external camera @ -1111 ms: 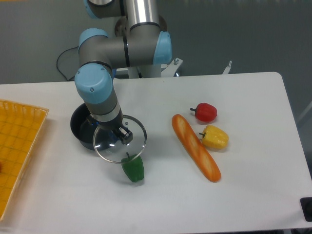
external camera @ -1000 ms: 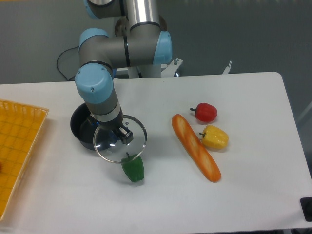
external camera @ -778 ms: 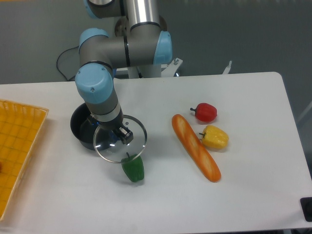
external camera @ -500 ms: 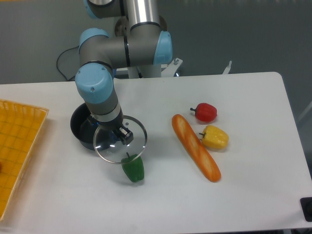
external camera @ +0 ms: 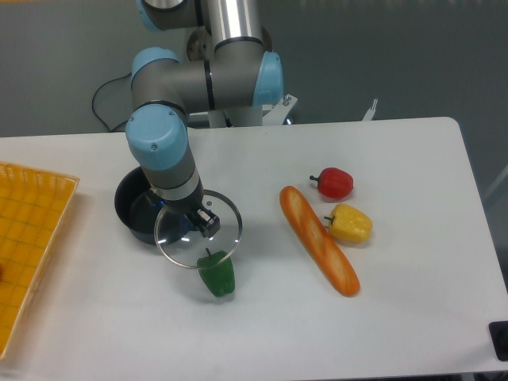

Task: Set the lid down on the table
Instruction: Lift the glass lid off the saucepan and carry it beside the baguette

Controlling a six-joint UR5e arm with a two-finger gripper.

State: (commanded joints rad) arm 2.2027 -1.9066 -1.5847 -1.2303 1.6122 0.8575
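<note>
The round glass lid [external camera: 221,213] with its thin silver rim hangs just right of the dark saucepan [external camera: 132,208], partly over the pan's rim and partly over the white table [external camera: 333,333]. My gripper [external camera: 202,223] reaches down onto the lid's middle and is shut on its knob, which the fingers hide. The lid's front edge sits right above a green pepper [external camera: 216,275].
A long bread loaf [external camera: 319,240], a red pepper [external camera: 333,183] and a yellow pepper [external camera: 350,224] lie to the right. A yellow-orange gridded tray [external camera: 28,238] sits at the left edge. A black object [external camera: 500,340] shows at the bottom right corner.
The arm and the held lid have shifted slightly to the right and a little toward the front, further off the saucepan. Nothing else has moved.
</note>
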